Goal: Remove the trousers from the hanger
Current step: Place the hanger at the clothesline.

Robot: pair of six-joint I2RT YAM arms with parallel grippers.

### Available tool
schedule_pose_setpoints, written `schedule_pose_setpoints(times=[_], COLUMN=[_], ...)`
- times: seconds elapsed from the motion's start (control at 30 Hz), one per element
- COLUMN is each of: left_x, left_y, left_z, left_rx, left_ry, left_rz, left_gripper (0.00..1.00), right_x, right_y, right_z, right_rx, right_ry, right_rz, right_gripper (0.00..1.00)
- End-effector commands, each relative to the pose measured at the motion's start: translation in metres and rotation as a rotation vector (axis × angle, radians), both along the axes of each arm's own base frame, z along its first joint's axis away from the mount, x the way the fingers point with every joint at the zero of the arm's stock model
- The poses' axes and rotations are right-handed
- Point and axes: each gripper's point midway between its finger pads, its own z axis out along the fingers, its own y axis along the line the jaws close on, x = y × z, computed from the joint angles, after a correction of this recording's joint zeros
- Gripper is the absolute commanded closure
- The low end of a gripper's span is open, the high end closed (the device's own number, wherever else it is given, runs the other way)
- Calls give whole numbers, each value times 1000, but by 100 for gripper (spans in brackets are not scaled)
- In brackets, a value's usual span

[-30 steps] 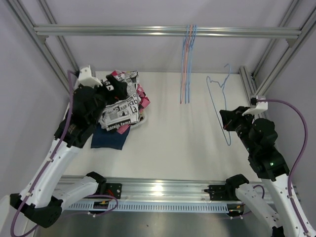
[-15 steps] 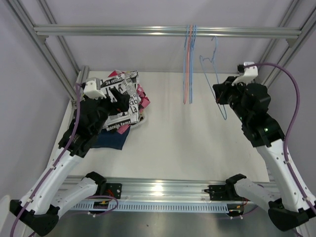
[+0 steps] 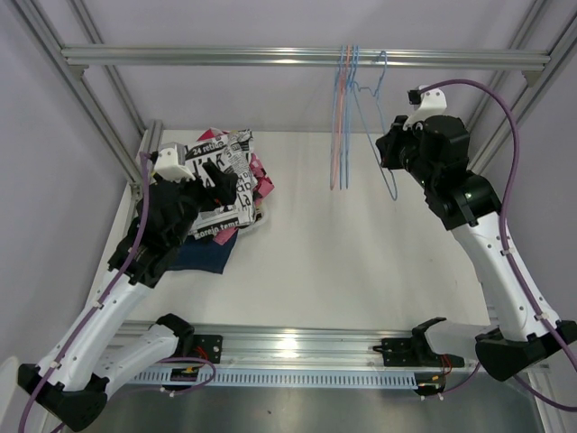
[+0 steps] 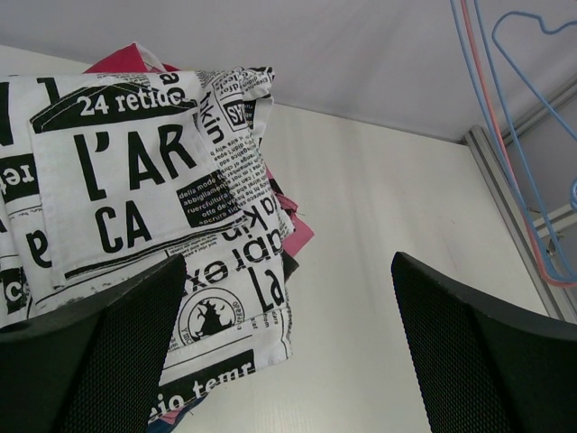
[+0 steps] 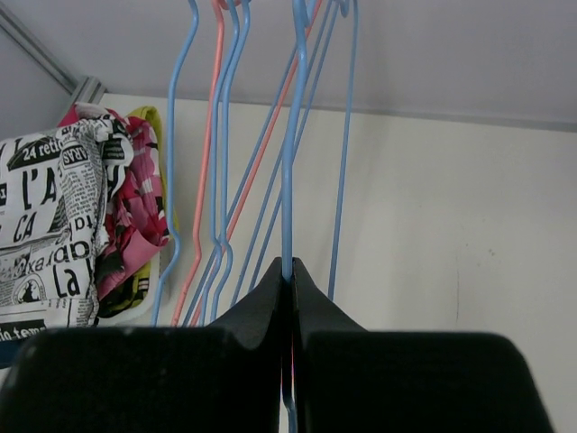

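The trousers lie in a pile at the table's back left. The white newspaper-lettered pair [image 3: 224, 185] is on top, over the pink-red pair [image 3: 262, 187] and the navy pair [image 3: 202, 255]. The lettered pair also shows in the left wrist view [image 4: 135, 180]. A yellow edge [image 5: 146, 122] shows in the right wrist view. I cannot make out the camouflage pair. My left gripper [image 3: 213, 177] is open and empty well above the pile [image 4: 288, 352]. My right gripper [image 3: 389, 147] is shut on a bare blue wire hanger [image 3: 377, 108], held up by the rail [image 5: 290, 269].
Several bare blue and pink wire hangers [image 3: 343, 117] hang from the overhead rail [image 3: 225, 56], just left of the held hanger. A white rim [image 3: 259, 219] shows under the pile. Frame posts stand at both back corners.
My right arm has lifted the blue hanger from the right side of the table up and left to the rail. My left gripper has moved down slightly toward the pile.
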Motion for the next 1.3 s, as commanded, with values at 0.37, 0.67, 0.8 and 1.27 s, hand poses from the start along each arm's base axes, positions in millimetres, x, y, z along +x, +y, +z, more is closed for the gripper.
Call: schedule_pose_setpoints(times=[0.37, 0.67, 0.8, 1.27], left_x=[2, 4, 4, 5], left_y=[0, 6, 7, 7], left_z=[9, 7, 7, 7], left_rx=[-2, 17, 23, 27], left_ry=[-32, -34, -35, -33], left_rz=[2, 26, 35, 36], left_gripper=[1, 1, 1, 0], right_x=[-3, -30, -38, -4], right_y=[4, -8, -14, -9], right_z=[82, 71, 73, 79], right_rx=[95, 91, 86, 60], right_ry=[-222, -181, -194, -196], right_rz=[17, 2, -10, -22], right_gripper=[100, 100, 100, 100])
